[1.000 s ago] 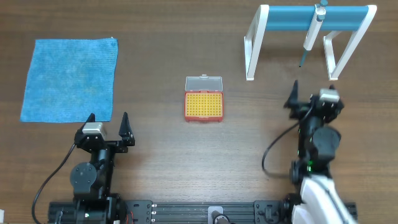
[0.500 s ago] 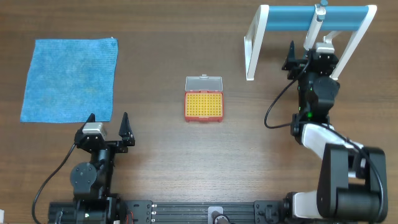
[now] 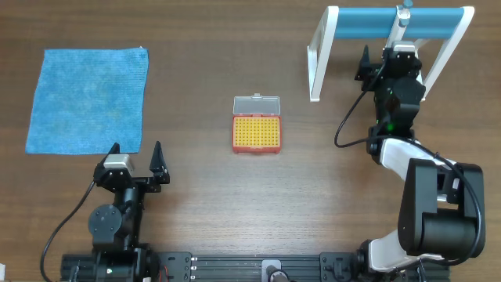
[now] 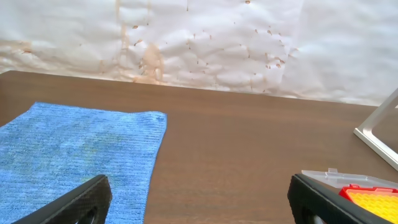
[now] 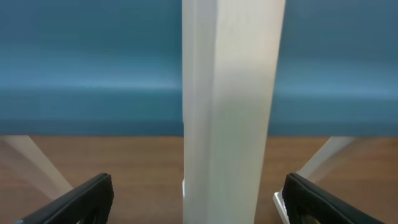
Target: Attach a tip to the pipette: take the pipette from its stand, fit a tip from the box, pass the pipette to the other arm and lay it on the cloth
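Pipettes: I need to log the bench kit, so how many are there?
1: a white plastic pipette hangs on the blue-barred white stand, between the open jaws of the right gripper.

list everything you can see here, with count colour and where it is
cloth: 1, blue, flat on the table's far left
tip box: 1, orange with yellow tips, clear lid open, middle of the table
stand: 1, white frame with a blue bar, far right of the table
pipette: 1, white, hanging from the stand's bar
table: 1, brown wood, under everything
wall covering: 1, white and stained, behind the table's far edge
left gripper: 1, black, open, near its base, just in front of the cloth
right gripper: 1, black, open, at the stand with a finger on each side of the pipette, not touching it
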Robot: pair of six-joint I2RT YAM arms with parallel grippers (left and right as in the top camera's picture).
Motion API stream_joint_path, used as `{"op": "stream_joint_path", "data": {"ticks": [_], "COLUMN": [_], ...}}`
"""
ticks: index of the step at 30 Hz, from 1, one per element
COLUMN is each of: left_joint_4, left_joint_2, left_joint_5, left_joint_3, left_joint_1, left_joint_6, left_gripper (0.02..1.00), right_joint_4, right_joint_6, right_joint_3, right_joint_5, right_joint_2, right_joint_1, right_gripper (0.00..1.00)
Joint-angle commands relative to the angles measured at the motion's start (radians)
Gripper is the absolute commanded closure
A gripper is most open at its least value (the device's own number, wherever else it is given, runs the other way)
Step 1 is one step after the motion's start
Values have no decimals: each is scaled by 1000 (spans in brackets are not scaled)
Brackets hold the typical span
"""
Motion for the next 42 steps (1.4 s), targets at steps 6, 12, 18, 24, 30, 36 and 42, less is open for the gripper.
{"op": "stream_joint_path", "data": {"ticks": [6,12,18,24,30,36,42], "left_joint_4": [-5,-5,-5,-5,-5,-5,-5], "left_joint_2": [-6,-6,-6,-6,-6,-6,-6], "left_joint_5": [-11,-11,-11,-11,-11,-11,-11], "left_joint_3": [-4,-4,-4,-4,-4,-4,-4], "left_joint_1": [4,4,4,4,4,4,4], "left_joint_6": [-8,-8,-8,-8,-8,-8,-8], "left_gripper": [102,102,102,102,99,102,102], "right_joint_4": [-18,-17,-16,-13,-12,-5,-4], "right_joint_6": [-18,-18,-18,-18,-17,-17,-17], "right_joint_3": [36,36,36,37,37,38,38], "right_joint_5": [-13,-13,-13,-13,-13,-13,-13], "right_joint_2": [10,10,10,10,10,10,10], "right_joint_1": [-13,-13,-13,-13,-13,-13,-13], "right_gripper": [123,189,196,198,544,917,921]}}
